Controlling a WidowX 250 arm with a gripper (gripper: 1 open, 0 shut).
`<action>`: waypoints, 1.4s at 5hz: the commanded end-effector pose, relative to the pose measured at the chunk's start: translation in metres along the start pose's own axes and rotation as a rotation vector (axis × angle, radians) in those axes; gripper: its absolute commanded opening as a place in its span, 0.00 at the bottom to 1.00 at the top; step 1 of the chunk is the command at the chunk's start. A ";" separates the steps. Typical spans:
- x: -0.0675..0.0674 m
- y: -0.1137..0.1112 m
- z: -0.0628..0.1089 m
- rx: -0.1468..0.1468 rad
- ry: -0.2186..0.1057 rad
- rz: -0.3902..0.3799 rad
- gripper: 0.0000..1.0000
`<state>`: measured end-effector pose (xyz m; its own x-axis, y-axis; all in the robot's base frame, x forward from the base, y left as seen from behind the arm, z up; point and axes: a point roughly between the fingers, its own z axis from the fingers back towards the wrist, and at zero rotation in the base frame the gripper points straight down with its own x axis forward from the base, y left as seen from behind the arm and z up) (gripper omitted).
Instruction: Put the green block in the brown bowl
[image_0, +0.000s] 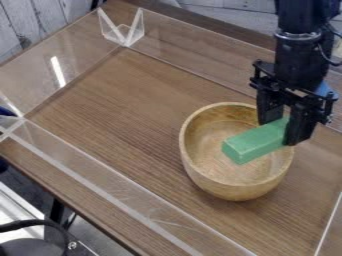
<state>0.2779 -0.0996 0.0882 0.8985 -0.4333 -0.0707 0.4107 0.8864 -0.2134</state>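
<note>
The green block (258, 144) is held by one end between the fingers of the gripper (286, 125), which is clamped on it at the right of the frame; the free end slopes down toward the lower left and hangs over the hollow of the brown bowl (201, 172). The gripper is pointed steeply downward, and this is judged to be so that the block can be let go straight into the bowl rather than onto its thick wall. The block is seen inside the outline of the rim, toward the bowl's right side; whether its low end is touching the inner surface cannot be told. The bowl is set on the wooden table (120, 110) in the lower right of the picture, well apart from the edges, where it can be reached from above. A clear plastic wall (80, 215) is run around the table, presumably to keep loose things from sliding off, and a small clear corner piece (122, 27) is stood at the upper left. By count, one block, one bowl, one gripper and one arm are seen; no other loose thing is visible on the table. The task is judged to be nearly finished, with only the release left.
</note>
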 end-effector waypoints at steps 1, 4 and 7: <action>0.014 0.002 0.019 0.044 -0.029 -0.008 0.00; 0.014 0.024 -0.004 0.033 0.055 0.046 0.00; 0.020 0.054 -0.012 0.019 0.094 0.062 0.00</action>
<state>0.3039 -0.0645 0.0464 0.8917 -0.3842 -0.2392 0.3400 0.9175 -0.2064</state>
